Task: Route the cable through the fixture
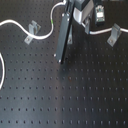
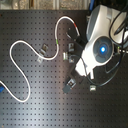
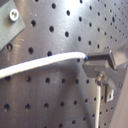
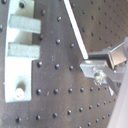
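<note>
Pinching the white cable (image 3: 45, 63) in the first wrist view, the tool (image 3: 89, 61) has it running away over the breadboard (image 3: 55, 105)

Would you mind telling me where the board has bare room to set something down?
The near half of the board in the first exterior view lies bare, below the cable and brackets. It is crowded along the far edge, where the cable loops past the brackets and the gripper comes down.
</note>
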